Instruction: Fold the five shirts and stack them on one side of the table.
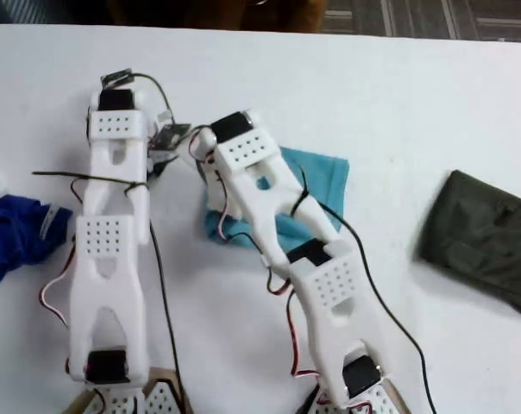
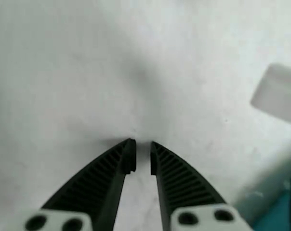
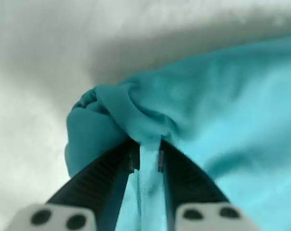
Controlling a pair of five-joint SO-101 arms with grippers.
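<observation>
A teal shirt [image 1: 316, 177] lies bunched near the table's middle, partly under my right arm [image 1: 260, 185]. My right gripper [image 3: 149, 154] is shut on a gathered fold of the teal shirt [image 3: 222, 106], lifted off the white table [image 3: 34, 72]. My left gripper [image 2: 141, 156] hovers over bare table with only a thin gap between its tips and nothing in it. The left arm [image 1: 109, 233] stretches up the left side, its end close to the right arm's. A blue shirt [image 1: 10, 241] lies crumpled at the left edge. A dark green shirt [image 1: 485, 241] lies at the right edge.
The white table [image 1: 373, 86] has open room along its far side and between the teal and green shirts. Cables [image 1: 161, 276] trail beside both arms. A white part [image 2: 280, 91] and a strip of teal cloth [image 2: 280, 216] sit close to the left gripper.
</observation>
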